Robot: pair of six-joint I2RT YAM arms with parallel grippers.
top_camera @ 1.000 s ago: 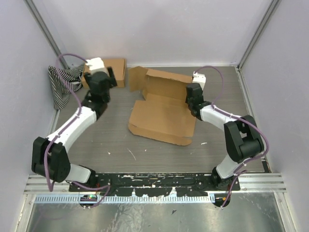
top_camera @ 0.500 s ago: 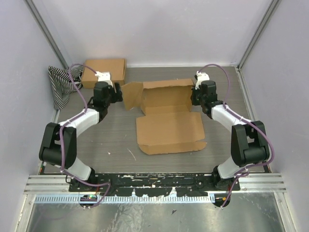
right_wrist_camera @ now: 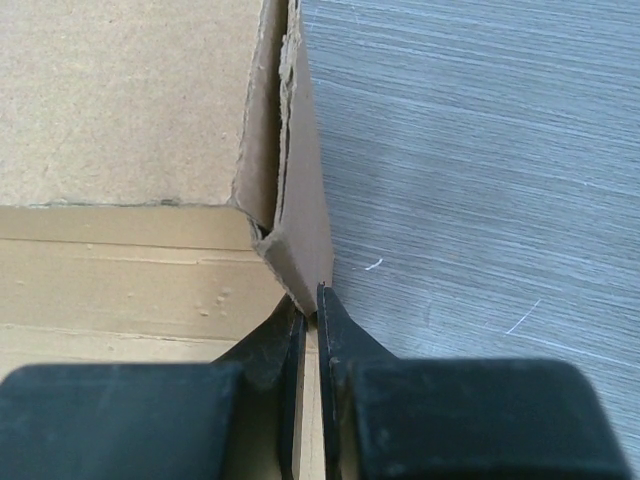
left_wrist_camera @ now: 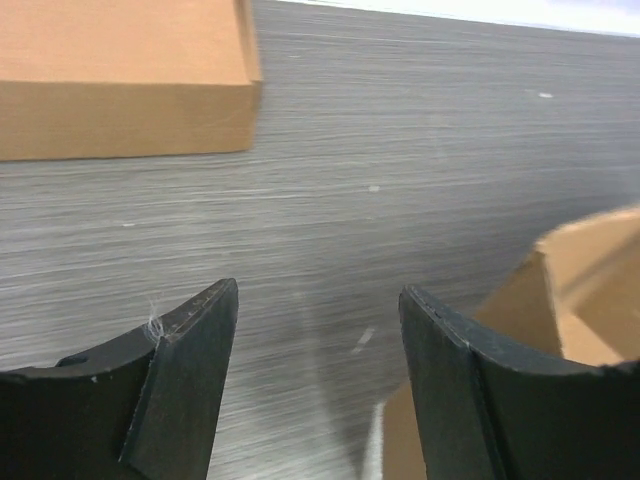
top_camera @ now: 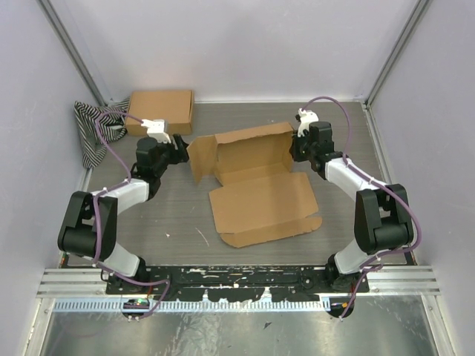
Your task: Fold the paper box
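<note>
The paper box (top_camera: 256,182) is a brown die-cut mailer in the middle of the table, its lid panel flat towards me and its far walls standing up. My right gripper (top_camera: 295,148) is shut on the box's right side wall (right_wrist_camera: 300,200), the cardboard edge pinched between the fingers (right_wrist_camera: 345,340). My left gripper (top_camera: 180,145) is open and empty just left of the box's raised left flap (top_camera: 199,157). In the left wrist view that flap (left_wrist_camera: 570,290) sits beside the right finger (left_wrist_camera: 450,380), with bare table between the jaws.
A second, closed brown cardboard box (top_camera: 159,110) lies at the back left, also in the left wrist view (left_wrist_camera: 120,80). A striped black-and-white cloth (top_camera: 95,133) lies by the left wall. Purple walls enclose the table.
The paper box has turned so its lid points more towards the near right. My left gripper has come down from the back-left box to the paper box's left flap. My right gripper kept its hold.
</note>
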